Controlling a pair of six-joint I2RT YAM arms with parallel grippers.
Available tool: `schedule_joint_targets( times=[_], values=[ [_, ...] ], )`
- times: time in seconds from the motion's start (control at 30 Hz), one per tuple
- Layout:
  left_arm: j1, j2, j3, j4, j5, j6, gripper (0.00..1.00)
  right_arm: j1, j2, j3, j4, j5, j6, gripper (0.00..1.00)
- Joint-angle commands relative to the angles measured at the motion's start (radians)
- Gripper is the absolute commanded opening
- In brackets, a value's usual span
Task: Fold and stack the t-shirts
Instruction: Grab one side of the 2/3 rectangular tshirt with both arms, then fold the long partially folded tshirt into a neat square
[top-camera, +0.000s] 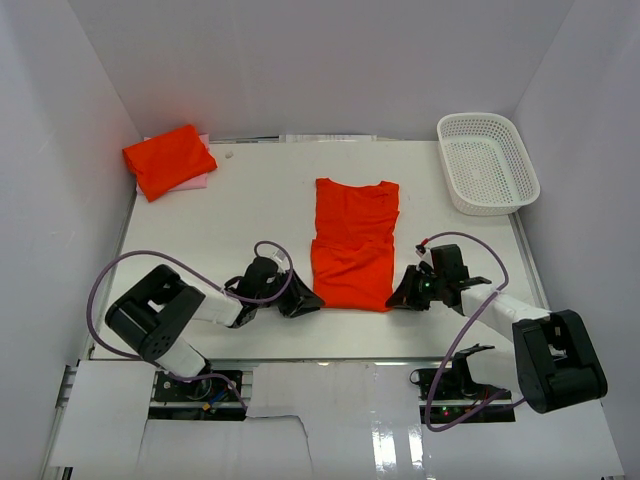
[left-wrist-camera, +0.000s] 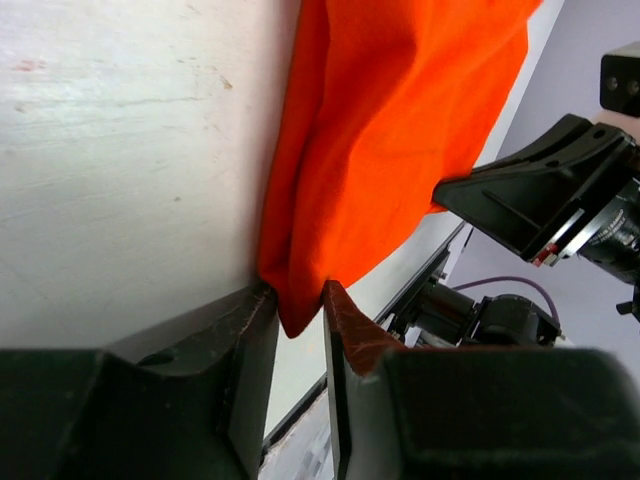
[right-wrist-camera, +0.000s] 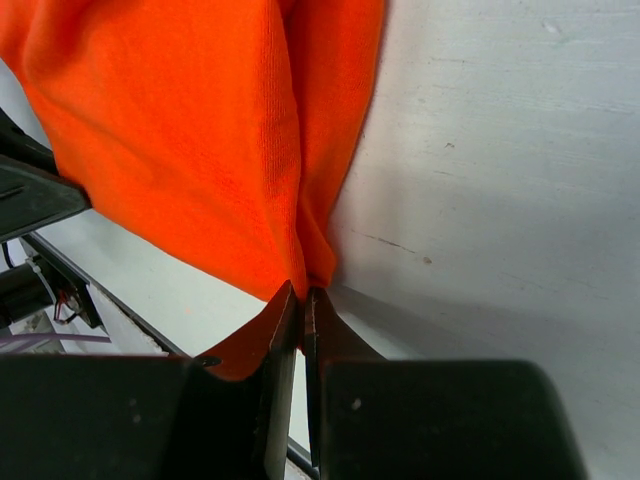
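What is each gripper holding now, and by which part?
The right gripper pinches the near right corner of the bright orange-red fabric t-shirt. Its near left corner lies between the fingers of the left gripper; a firm hold cannot be told.

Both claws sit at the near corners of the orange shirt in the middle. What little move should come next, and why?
Probably the left gripper should close on its corner of the shirt. Its jaws stand apart with the fabric tip between them, while the right gripper pinches the other near corner shut. With both corners held, they could lift together.
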Motion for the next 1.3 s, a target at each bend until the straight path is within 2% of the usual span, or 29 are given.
schedule_joint_targets(
  times=[0.0, 0.07, 0.17, 0.33, 0.43, 0.67, 0.97, 1.13, 1.27],
  values=[
    [-0.002, 0.048, -0.019, -0.155, -0.108, 0.052, 0.35, 0.005, -0.029, -0.010, 0.001, 0.018, -0.013, 0.09],
    [0.001, 0.054, -0.007, -0.155, -0.105, 0.058, 0.26, 0.005, -0.042, -0.010, -0.004, 0.027, -0.016, 0.09],
    [0.002, 0.057, 0.001, -0.155, -0.102, 0.069, 0.22, 0.006, -0.061, -0.017, -0.006, 0.043, -0.018, 0.09],
    [0.002, 0.037, 0.004, -0.154, -0.082, 0.081, 0.04, 0.038, -0.067, -0.041, -0.022, 0.044, 0.001, 0.08],
    [0.001, 0.023, -0.004, -0.154, -0.059, 0.083, 0.00, 0.080, -0.087, -0.069, -0.019, 0.056, 0.034, 0.08],
    [-0.036, -0.085, -0.068, -0.160, -0.022, 0.055, 0.00, 0.201, -0.196, -0.106, -0.085, 0.139, 0.120, 0.08],
    [-0.132, -0.213, -0.165, -0.213, -0.035, -0.014, 0.00, 0.255, -0.326, -0.118, -0.248, 0.161, 0.160, 0.10],
    [-0.185, -0.251, -0.195, -0.221, -0.071, -0.073, 0.00, 0.256, -0.256, -0.093, -0.227, 0.156, 0.122, 0.10],
    [-0.202, -0.296, -0.234, -0.223, -0.107, -0.118, 0.00, 0.273, -0.069, -0.031, -0.193, 0.124, 0.084, 0.08]
  ],
)
